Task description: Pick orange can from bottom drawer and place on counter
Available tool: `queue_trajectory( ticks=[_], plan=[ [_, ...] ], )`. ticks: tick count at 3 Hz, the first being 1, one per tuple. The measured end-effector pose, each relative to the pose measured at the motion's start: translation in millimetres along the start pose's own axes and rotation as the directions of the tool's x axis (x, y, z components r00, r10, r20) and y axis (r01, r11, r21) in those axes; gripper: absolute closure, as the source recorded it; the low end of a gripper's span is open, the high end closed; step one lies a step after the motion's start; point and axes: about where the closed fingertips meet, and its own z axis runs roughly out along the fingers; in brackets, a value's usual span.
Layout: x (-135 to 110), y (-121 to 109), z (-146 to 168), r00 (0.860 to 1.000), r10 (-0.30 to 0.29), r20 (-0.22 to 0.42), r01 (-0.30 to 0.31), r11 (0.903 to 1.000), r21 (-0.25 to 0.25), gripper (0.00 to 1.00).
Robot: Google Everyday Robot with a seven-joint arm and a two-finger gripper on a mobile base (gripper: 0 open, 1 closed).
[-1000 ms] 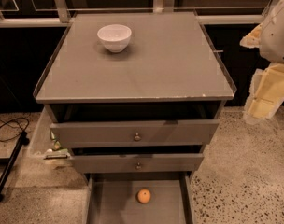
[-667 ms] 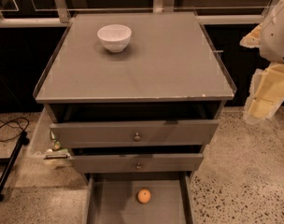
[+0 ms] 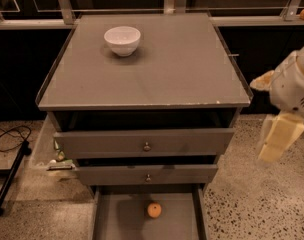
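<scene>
The hand (image 3: 276,141) hangs to the right of the table (image 3: 167,79), just off its front corner and higher than its top, clear of the cabinet, with open floor (image 3: 257,204) below it. The table carries only a white bowl (image 3: 122,40) near its back left; middle, front and right are bare, edged by a thin raised rim. The bottom drawer (image 3: 117,219) stands out furthest and is open from above, the can (image 3: 154,210) alone on its floor. The middle drawer (image 3: 192,174) overhangs its back part, the top drawer (image 3: 92,143) above that, so only the drawer's front is reachable from above
</scene>
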Motion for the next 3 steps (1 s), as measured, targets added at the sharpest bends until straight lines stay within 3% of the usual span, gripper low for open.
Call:
queue_trajectory(
  ticks=[3],
  plan=[
    [43, 68, 147, 0.992, -0.013, 0.129, 0.027, 0.9942, -0.104, 0.0]
  ],
)
